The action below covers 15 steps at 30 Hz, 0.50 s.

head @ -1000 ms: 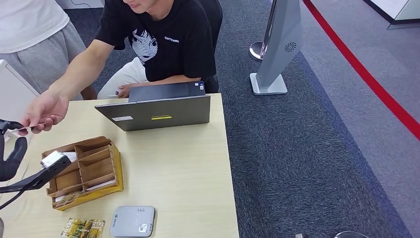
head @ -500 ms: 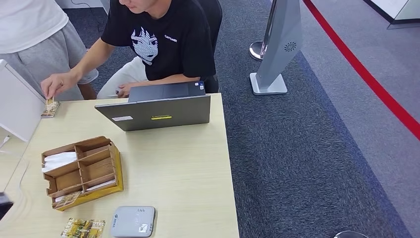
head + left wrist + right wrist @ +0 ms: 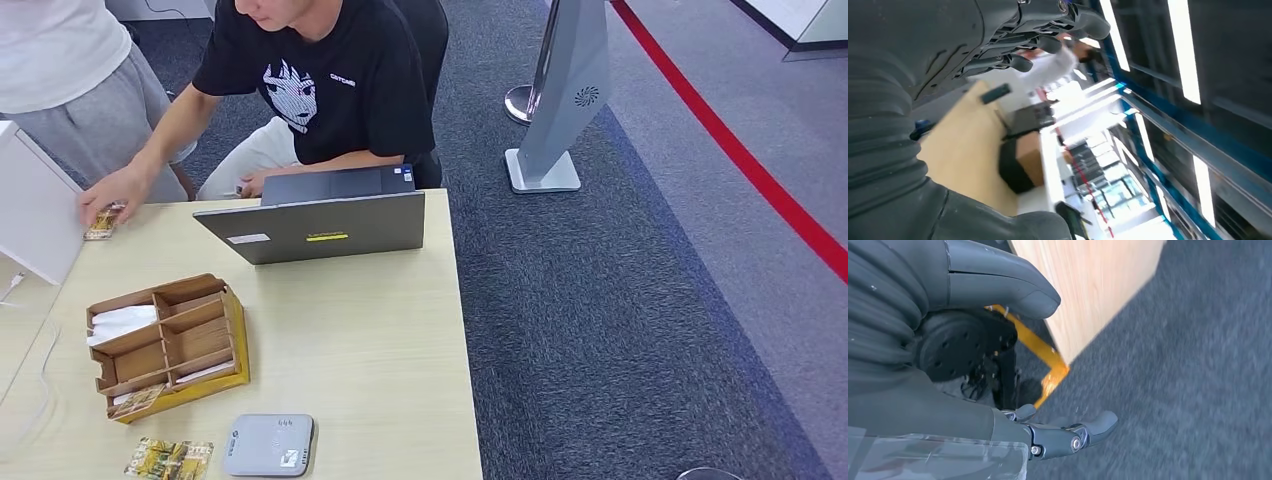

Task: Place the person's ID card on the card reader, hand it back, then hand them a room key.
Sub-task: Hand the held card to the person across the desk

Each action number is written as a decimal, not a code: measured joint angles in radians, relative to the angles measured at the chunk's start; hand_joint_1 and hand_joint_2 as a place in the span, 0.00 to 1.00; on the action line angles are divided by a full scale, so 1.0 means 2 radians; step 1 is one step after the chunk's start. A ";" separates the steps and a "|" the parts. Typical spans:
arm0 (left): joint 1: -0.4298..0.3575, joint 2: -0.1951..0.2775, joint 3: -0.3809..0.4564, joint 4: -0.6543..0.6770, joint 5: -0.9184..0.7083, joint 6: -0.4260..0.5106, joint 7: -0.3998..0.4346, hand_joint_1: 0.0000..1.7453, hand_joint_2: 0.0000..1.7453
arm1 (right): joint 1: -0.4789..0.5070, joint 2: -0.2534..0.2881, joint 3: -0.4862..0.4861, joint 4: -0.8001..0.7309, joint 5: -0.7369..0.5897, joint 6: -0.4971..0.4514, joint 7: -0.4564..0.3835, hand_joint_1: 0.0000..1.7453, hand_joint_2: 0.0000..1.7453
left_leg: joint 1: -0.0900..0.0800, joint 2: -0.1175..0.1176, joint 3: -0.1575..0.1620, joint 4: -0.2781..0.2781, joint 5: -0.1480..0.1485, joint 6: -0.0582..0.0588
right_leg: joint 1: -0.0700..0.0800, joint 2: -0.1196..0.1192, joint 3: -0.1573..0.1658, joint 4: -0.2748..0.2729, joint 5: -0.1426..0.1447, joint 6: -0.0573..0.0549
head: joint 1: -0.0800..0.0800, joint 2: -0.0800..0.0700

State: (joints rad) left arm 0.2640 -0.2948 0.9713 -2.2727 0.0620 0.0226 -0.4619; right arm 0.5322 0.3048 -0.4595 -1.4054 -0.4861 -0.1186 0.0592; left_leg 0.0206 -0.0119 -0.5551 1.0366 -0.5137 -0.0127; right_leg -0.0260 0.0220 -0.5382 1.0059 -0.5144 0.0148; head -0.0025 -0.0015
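Pale wood tabletop (image 3: 380,340) carries one grey laptop (image 3: 320,228), one wooden organizer (image 3: 170,345), one grey card reader (image 3: 268,446) and two patterned cards: one (image 3: 168,459) beside the reader, one (image 3: 102,224) under the person's hand (image 3: 115,193). Left hand (image 3: 1013,35) and right hand (image 3: 998,355) both hold nothing, fingers apart.

Light wooden surface (image 3: 370,330); dark grey carpet floor (image 3: 620,300), red barrier belt; grey stand (image 3: 560,100); ceiling strip lights (image 3: 1185,50).

Reception desk in a lobby-style test space, wooden counter (image 3: 380,340), laptop (image 3: 318,226), card reader (image 3: 268,446), card organizer (image 3: 168,345), stanchion base (image 3: 520,101), red barrier belt (image 3: 740,150)
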 joint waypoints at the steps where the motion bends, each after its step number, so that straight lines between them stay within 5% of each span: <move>1: 0.006 -0.004 0.002 0.008 0.016 0.012 0.004 0.00 1.00 | -0.001 0.000 -0.002 0.001 0.002 -0.006 0.001 0.00 1.00 | 0.000 0.000 0.000 0.000 0.000 0.000 | 0.000 0.000 0.000 0.000 0.000 0.000 | 0.000 0.000; 8: 0.024 -0.019 0.005 0.038 0.048 0.039 0.018 0.00 1.00 | -0.009 0.000 -0.010 0.004 0.004 -0.020 0.004 0.00 1.00 | 0.000 -0.001 0.000 0.000 0.000 0.000 | 0.000 -0.001 0.001 0.000 0.000 0.000 | 0.000 0.000; 15: 0.045 -0.027 0.001 0.128 0.092 0.053 0.106 0.00 1.00 | -0.030 0.000 -0.020 0.028 0.028 -0.069 0.028 0.00 1.00 | 0.000 0.000 0.001 0.000 0.000 0.000 | 0.000 -0.001 0.001 0.000 0.000 0.000 | 0.000 0.000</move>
State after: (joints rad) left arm 0.3538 -0.3491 0.9741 -2.0158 0.2457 0.1295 -0.2495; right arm 0.4718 0.3048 -0.4989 -1.3500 -0.4308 -0.2559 0.1157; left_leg 0.0203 -0.0128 -0.5532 1.0366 -0.5137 -0.0126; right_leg -0.0261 0.0209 -0.5367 1.0057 -0.5145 0.0148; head -0.0024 -0.0015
